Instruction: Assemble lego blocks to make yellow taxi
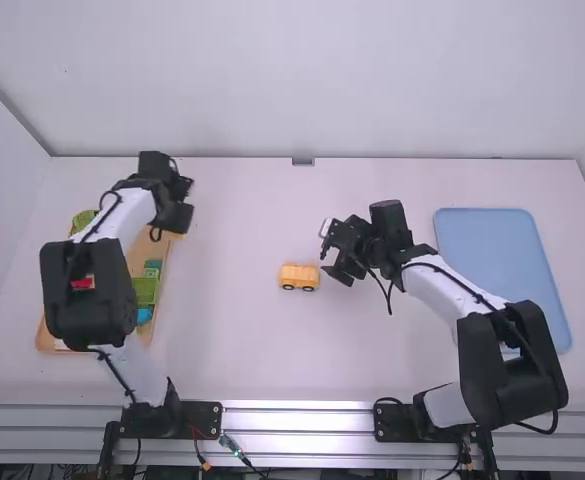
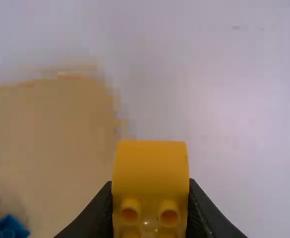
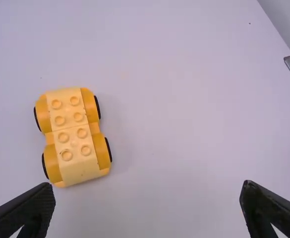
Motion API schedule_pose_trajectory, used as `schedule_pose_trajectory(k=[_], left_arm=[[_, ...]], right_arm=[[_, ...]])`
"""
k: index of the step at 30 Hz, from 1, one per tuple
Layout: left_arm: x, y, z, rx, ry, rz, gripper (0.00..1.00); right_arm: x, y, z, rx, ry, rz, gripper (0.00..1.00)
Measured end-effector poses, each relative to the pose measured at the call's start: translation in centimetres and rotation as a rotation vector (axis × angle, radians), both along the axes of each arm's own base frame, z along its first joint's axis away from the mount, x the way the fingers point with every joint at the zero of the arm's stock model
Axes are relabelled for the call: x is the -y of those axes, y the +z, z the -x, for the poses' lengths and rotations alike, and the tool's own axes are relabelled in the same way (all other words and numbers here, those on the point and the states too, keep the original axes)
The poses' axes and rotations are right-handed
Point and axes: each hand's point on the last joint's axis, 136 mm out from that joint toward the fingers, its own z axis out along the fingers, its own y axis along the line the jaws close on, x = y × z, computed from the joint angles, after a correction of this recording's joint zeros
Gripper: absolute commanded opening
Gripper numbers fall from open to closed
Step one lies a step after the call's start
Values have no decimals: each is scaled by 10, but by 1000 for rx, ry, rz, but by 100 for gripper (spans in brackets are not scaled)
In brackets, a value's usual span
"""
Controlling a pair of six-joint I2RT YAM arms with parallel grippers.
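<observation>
My left gripper (image 1: 180, 218) is over the right edge of the wooden tray at the far left of the table. In the left wrist view a yellow block (image 2: 150, 171) with studs is clamped between the fingers of my left gripper (image 2: 150, 213). The yellow car base (image 1: 299, 277) rests on the middle of the table, its black wheels showing. Just right of it my right gripper (image 1: 334, 262) is held open. In the right wrist view the studded car base (image 3: 74, 136) lies ahead of my right gripper (image 3: 148, 198), whose fingers are wide apart with nothing between them.
The wooden tray (image 1: 148, 262) lies under the left arm and holds several blocks, among them a green block (image 1: 145, 291) and a blue block (image 1: 144, 316). A light blue mat (image 1: 502, 250) lies at the right, partly behind the right arm.
</observation>
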Motion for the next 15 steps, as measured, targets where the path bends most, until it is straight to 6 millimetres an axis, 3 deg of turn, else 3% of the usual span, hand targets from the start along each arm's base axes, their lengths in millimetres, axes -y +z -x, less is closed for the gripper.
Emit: schedule_pose_trajectory(k=[3,4,5,8,12,15], left_arm=[[47,-8,1,-3,-242,-50,9],[76,-18,7,-5,-397,-81,2],[76,-18,7,-5,-397,-81,2],[125,-43,33,-31,-681,-133,2],[140,-66,69,-110,-879,-143,2],[144,-70,93,-155,-1016,-112,2]], right_arm=[[0,0,0,-1,0,0,99],[0,-1,1,-4,0,1,99],[0,-1,1,-4,0,1,99],[0,-1,1,-5,0,1,99],[0,-1,1,-6,0,2,99],[0,-1,1,-4,0,1,99]])
